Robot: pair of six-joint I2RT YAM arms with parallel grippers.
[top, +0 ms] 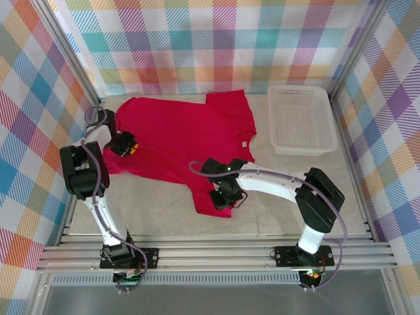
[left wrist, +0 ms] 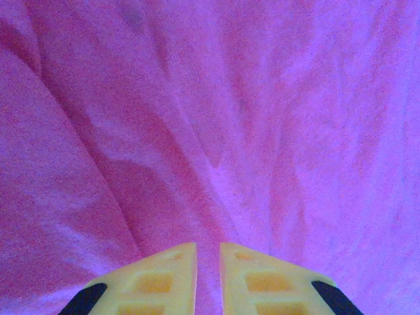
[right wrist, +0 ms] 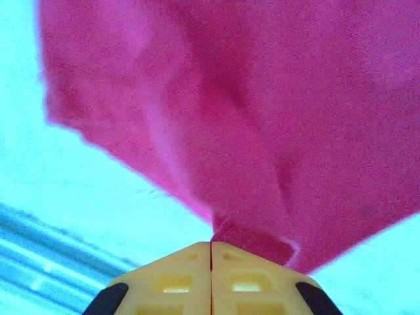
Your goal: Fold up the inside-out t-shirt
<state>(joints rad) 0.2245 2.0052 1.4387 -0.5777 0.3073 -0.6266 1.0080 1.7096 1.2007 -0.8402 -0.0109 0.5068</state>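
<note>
left fingers (left wrist: 157,279): clamped on t-shirt (top: 177,138) | right fingers (right wrist: 170,279): together, pinching t-shirt sleeve | white basket (top: 302,92): beside t-shirt, apart

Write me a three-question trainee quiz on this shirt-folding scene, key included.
1. True or false: the red t-shirt lies inside the white basket.
2. The right gripper is: A) open above the cloth; B) shut on a fold of the t-shirt; C) shut on the basket rim.
3. In the top view, on which side of the t-shirt does the basket stand?
Key: 1 false; 2 B; 3 the right.
</note>
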